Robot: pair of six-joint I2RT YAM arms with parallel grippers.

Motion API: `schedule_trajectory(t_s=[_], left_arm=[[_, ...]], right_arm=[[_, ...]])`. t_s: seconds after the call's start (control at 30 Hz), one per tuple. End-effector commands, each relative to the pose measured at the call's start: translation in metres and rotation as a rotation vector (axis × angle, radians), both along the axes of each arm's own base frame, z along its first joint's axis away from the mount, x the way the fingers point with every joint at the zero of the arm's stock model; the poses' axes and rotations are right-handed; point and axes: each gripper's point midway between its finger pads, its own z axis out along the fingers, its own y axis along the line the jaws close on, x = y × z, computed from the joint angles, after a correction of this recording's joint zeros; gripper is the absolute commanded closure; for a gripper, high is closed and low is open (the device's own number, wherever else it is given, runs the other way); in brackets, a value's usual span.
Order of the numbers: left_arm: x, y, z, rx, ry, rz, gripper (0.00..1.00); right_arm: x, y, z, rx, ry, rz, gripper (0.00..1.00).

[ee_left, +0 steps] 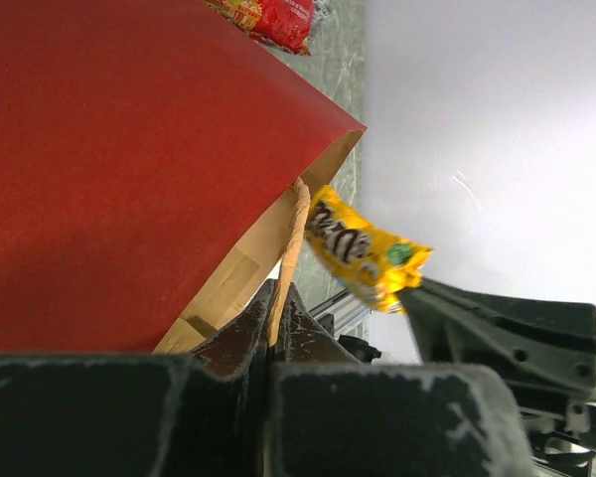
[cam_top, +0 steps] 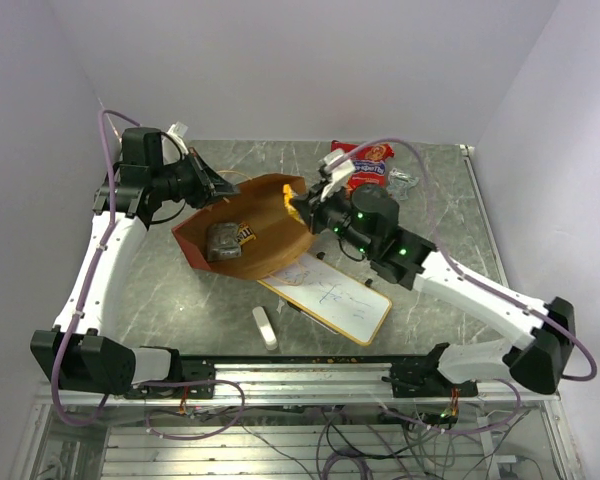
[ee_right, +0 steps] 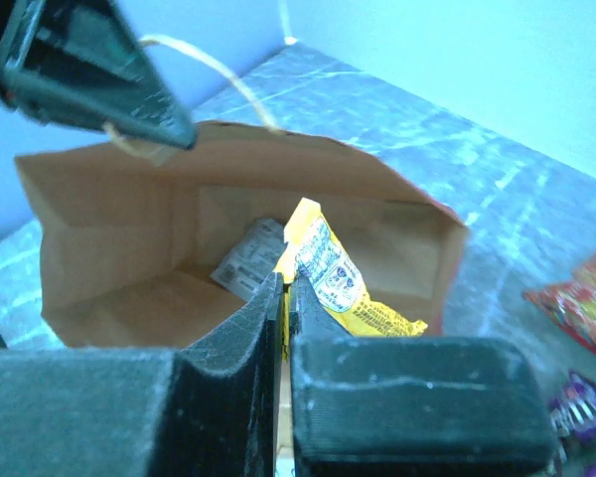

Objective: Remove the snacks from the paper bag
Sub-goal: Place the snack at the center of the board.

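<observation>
R gripper point(ee_right: 283, 296) pinched on yellow M&M's pack point(ee_right: 330, 276) mid-frame at paper bag point(ee_right: 109, 234) mouth, L gripper point(ee_left: 278, 303) clamping twine handle point(ee_left: 296, 224); pack prob light, crinkly, slick, so grab the flat seal edge.

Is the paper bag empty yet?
Not empty. The right wrist view shows a silvery wrapper lying inside the paper bag, behind the yellow packet pinched in the right gripper.

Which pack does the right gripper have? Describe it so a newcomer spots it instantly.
Find the red paper bag with the brown inside, open mid-table. At its mouth the right gripper pinches a yellow candy pack. Bright yellow with brown lettering sets it apart from the silvery wrapper deeper inside and the red-orange bag outside.
</observation>
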Motion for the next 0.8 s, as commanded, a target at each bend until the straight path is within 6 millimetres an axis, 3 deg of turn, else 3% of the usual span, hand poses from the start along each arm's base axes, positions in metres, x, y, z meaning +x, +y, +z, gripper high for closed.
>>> schedule_trajectory(t_s=[0.0, 0.13, 0.3, 0.53, 0.77], left_arm=[[-0.002, -0.001, 0.011, 0.026, -0.065, -0.036, 0.93], [-0.005, -0.003, 0.006, 0.019, -0.052, -0.049, 0.93], [-0.011, -0.003, 0.005, 0.018, -0.042, -0.064, 0.93], [-0.018, -0.003, 0.007, 0.02, -0.027, -0.077, 0.93], [-0.018, -0.002, 0.008, 0.034, -0.031, -0.078, 0.93]], right_arm=[[0.01, -0.059, 0.008, 0.043, 0.164, -0.328, 1.0], [0.02, -0.114, -0.004, 0.047, 0.28, -0.665, 1.0], [0.03, -0.179, -0.046, -0.054, 0.411, -1.027, 1.0], [0.064, -0.248, -0.128, 0.033, 0.789, -1.267, 1.0], [0.083, -0.305, -0.172, -0.025, 0.903, -1.493, 1.0]])
